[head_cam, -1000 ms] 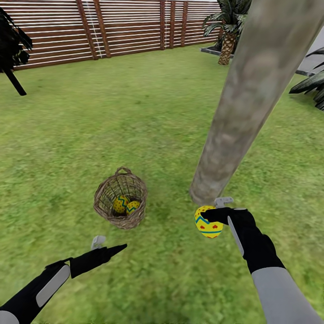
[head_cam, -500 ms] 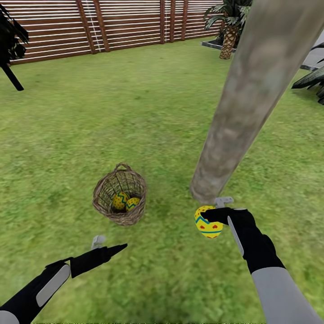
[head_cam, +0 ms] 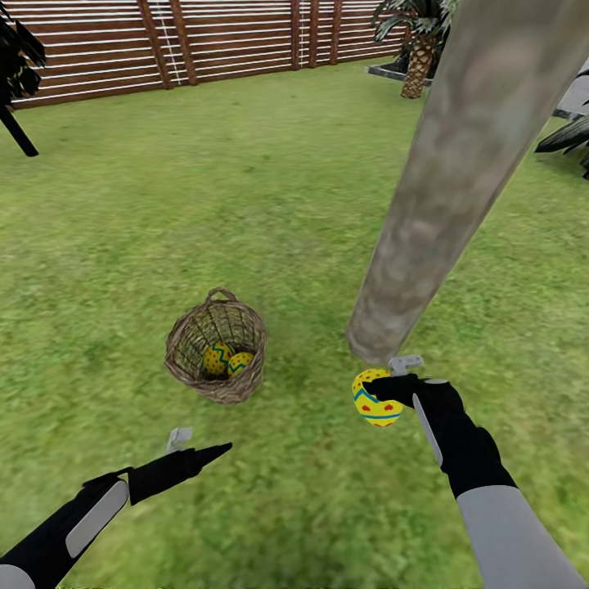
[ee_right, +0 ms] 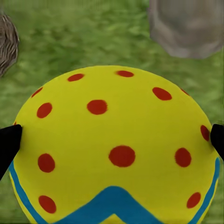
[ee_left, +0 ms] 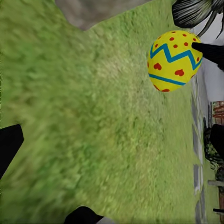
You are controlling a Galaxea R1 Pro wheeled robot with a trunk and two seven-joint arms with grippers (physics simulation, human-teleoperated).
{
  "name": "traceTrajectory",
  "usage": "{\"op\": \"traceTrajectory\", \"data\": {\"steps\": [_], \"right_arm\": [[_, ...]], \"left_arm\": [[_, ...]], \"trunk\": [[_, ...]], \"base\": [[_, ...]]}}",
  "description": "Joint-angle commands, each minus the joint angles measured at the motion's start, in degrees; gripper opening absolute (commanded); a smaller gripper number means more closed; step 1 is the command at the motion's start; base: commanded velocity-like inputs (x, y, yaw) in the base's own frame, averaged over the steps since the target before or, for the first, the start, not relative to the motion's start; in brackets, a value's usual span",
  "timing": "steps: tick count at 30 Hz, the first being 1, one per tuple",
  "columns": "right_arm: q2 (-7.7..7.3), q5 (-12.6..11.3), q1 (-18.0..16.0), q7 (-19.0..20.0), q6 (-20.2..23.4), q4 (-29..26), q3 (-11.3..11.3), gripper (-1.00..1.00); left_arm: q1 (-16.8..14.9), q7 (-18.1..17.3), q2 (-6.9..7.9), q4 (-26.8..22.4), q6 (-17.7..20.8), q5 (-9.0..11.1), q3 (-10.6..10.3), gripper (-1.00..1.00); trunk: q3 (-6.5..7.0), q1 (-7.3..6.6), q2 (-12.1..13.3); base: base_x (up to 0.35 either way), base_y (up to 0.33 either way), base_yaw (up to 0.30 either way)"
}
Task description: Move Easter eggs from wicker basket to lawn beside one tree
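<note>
My right gripper [head_cam: 386,383] is shut on a yellow Easter egg [head_cam: 375,399] with red dots and a blue zigzag, held well above the lawn [head_cam: 270,204], still short of the foot of the tree [head_cam: 442,180]. In the right wrist view the egg [ee_right: 116,144] sits between the black fingertips [ee_right: 8,144], with the trunk base [ee_right: 186,28] behind it. Two more eggs [head_cam: 216,357] [head_cam: 240,362] lie in the wicker basket [head_cam: 190,360], left of the trunk. My left gripper [head_cam: 200,446] hangs open and empty in front of the basket; its wrist view catches the held egg [ee_left: 173,60].
A brown slat fence [head_cam: 204,41] closes the far side of the lawn. A short palm [head_cam: 419,57] stands at the back right, dark fronds [head_cam: 564,135] reach in at the right edge, and a dark tree [head_cam: 16,74] stands at the far left.
The camera has tilted slightly, so the fence and basket sit a little higher in the picture. Both arms and the held egg have stayed nearly still.
</note>
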Motion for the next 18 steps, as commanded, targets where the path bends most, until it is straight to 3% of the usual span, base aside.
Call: {"op": "traceTrajectory", "data": {"steps": [1,3,8,13,18], "right_arm": [[0.25,0.0,0.0,-0.3,-0.6,2.9,-0.2,-1.0],[1.25,0.2,-0.9,-0.9,-3.6,7.7,-0.4,-1.0],[1.47,0.1,-6.3,-3.7,-11.7,22.4,-0.7,-1.0],[1.48,0.1,-8.1,-3.8,-14.2,25.5,-0.7,-1.0],[1.48,0.1,-11.3,-3.9,-18.0,33.0,-0.7,-1.0]], "left_arm": [[0.0,0.0,0.0,0.0,0.0,0.0,0.0,1.0],[0.0,0.0,0.04,-0.2,0.0,0.0,0.0,1.0],[0.0,0.0,0.17,-1.9,0.2,0.0,0.0,1.0],[0.0,0.0,0.09,-1.9,0.2,0.0,-0.1,1.0],[0.0,0.0,0.09,-2.1,0.2,0.0,-0.1,1.0]], "trunk": [[-0.28,0.22,-0.4],[-0.82,0.66,-1.2],[-2.17,1.76,-3.2],[-3.52,2.86,-5.2],[-4.88,3.96,-7.2]], "base": [[0.0,0.0,0.0],[0.0,0.0,0.0],[0.0,0.0,0.0],[0.0,0.0,0.0],[0.0,0.0,0.0]]}}
